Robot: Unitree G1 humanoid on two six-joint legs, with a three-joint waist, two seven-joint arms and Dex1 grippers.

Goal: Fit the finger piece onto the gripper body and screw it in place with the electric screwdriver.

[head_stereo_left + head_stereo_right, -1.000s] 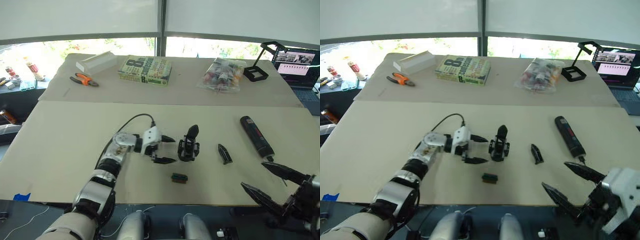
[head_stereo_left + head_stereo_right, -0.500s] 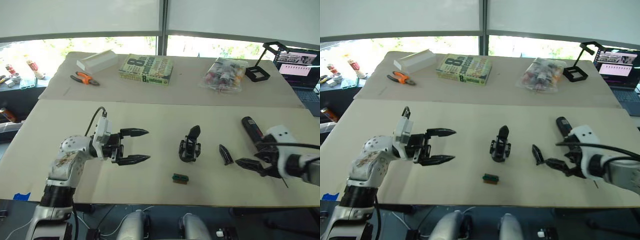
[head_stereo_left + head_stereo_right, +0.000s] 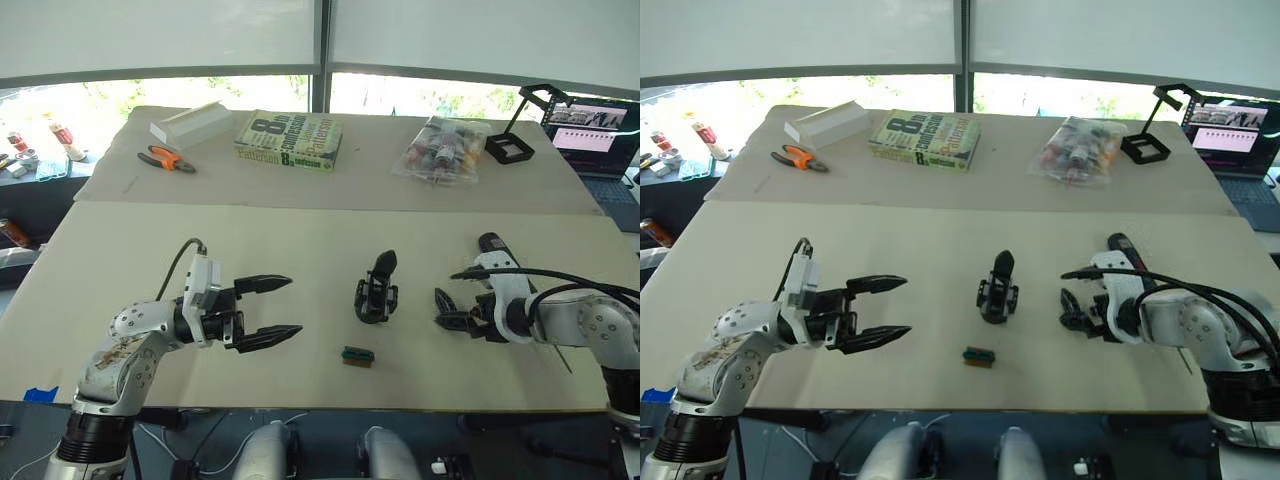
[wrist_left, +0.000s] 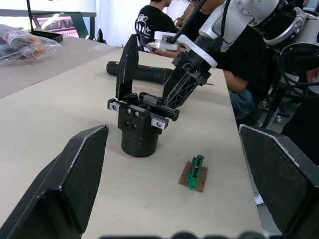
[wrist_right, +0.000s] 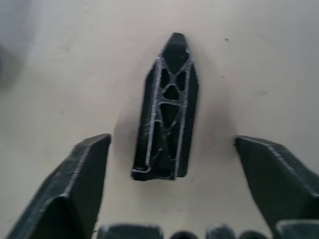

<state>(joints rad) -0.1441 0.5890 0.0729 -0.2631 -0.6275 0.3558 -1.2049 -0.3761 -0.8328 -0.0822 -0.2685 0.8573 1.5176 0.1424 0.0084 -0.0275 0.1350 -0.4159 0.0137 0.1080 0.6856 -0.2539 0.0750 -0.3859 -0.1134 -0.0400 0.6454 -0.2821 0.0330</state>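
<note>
Two hands: left hand [image 3: 270, 311] spread empty; right hand [image 5: 172, 149] agape astride one finger piece [image 5: 168, 110].

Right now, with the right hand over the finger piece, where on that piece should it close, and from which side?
Across the two long flat sides of the finger piece, near the wide blunt end, coming straight down from above. It lies flat on the table between the open fingers of the right hand, and the pointed tip looks too narrow to hold securely.

Left end effector [image 3: 268, 309] spread open left of gripper body [image 3: 377, 291], right end effector [image 3: 447, 312] at finger piece [image 3: 441, 298], green-topped block [image 3: 357, 356] in front
</note>
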